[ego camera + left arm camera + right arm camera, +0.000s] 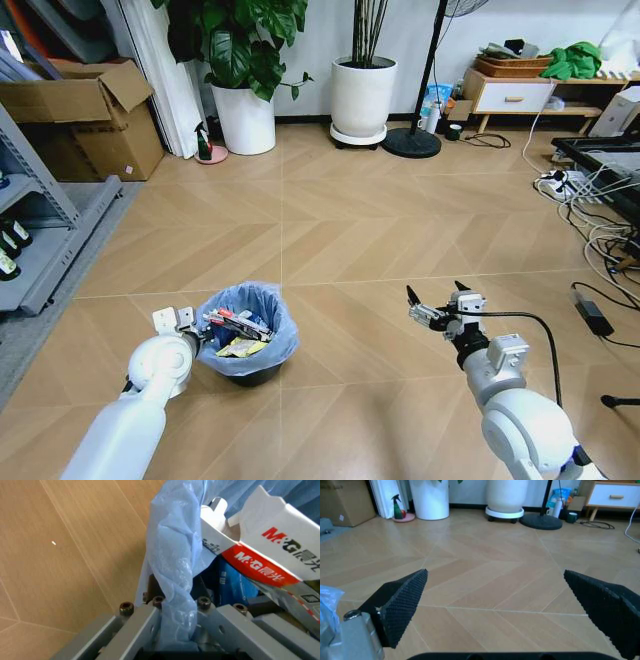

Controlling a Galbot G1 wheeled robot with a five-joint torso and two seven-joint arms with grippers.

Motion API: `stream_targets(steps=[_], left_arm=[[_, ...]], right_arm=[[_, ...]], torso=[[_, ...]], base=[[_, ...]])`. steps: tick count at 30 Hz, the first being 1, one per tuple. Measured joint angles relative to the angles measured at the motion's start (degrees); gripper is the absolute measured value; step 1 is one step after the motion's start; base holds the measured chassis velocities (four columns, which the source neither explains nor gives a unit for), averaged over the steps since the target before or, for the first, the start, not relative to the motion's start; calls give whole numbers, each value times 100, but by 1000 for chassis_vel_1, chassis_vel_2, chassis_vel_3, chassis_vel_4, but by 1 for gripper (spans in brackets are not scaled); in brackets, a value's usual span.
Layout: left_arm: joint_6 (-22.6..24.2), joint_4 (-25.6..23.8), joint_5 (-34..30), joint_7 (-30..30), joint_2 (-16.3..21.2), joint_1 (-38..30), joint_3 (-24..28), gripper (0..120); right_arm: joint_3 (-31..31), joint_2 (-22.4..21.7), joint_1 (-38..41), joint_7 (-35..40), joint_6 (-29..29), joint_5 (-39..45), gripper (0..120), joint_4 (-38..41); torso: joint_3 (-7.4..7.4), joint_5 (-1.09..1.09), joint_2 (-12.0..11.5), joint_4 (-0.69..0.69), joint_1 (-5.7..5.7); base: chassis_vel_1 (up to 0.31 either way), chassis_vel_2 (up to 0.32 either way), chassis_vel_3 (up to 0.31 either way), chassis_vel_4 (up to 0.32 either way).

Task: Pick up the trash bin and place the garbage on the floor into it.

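Left hand (190,330) on trash bin (246,335) rim

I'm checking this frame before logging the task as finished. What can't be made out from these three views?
- Head view: the lower contents of the small dark trash bin with the crinkly light-blue bag, buried under the wrappers on top.
- Left wrist view: the left gripper fingertips, wrapped in bag plastic.
- Right wrist view: the floor under the open right gripper, cut off by the frame edge.

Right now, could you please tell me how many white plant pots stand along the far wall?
2: one white pot holds the broad-leaved plant on the left; the other stands to its right on a round base.
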Motion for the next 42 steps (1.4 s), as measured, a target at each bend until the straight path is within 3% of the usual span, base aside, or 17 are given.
stream_targets(steps=[14,25,30,35,42], left_arm=[[-1,181,230,181,-17,-47,-36,4],[0,-31,227,189,78,101,-93,49],[0,-125,217,184,99,136,-101,62],[1,-360,214,149,134,208,-143,86],[-51,-807,328,-19,162,304,-237,100]], right_arm=[[12,-3,-19,-2,29,1,100,9],[-60,-4,22,-7,32,-2,100,-26],[-64,-11,27,-10,34,-3,100,-29],[-67,-11,23,-12,35,-1,100,-30],[-29,-24,65,-5,31,54,100,-1]], torso=[[-1,0,0,0,0],[0,0,0,0,0],[0,0,0,0,0],[0,0,0,0,0],[0,0,0,0,0]], base=[[0,0,0,0],[0,0,0,0],[0,0,0,0],[0,0,0,0],[0,0,0,0]])
